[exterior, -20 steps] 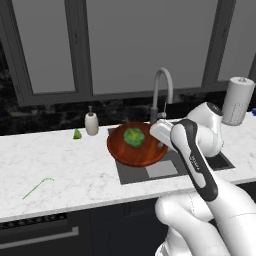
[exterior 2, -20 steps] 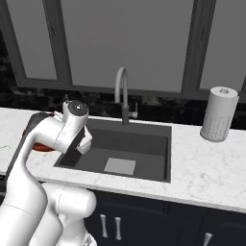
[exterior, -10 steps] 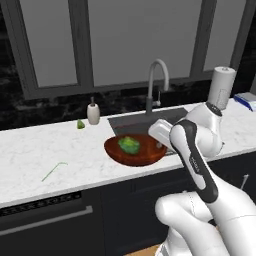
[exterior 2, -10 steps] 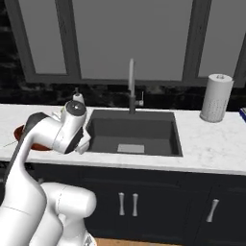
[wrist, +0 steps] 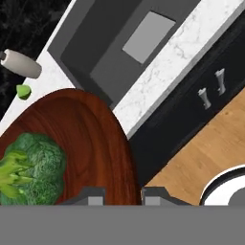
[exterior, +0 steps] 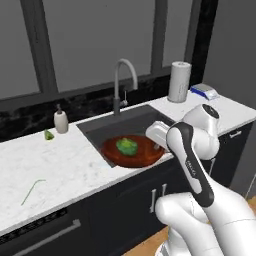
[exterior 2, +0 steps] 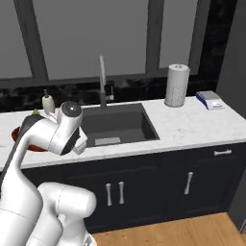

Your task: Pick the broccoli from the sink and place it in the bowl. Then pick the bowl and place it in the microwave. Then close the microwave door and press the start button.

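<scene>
Two dark fingers [wrist: 123, 195] pinch our glossy reddish-brown wooden bowl's [exterior: 133, 151] rim at six o'clock; the small bumpy green broccoli [wrist: 32, 165] rides inside at nine o'clock, above the white marble countertop [exterior: 60, 170] edge.

White marble countertop [exterior: 75, 167], soap bottle [exterior: 61, 121], paper-towel roll [exterior: 179, 82]

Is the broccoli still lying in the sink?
No, the broccoli sits inside the bowl, and the sink basin holds no floret.
</scene>
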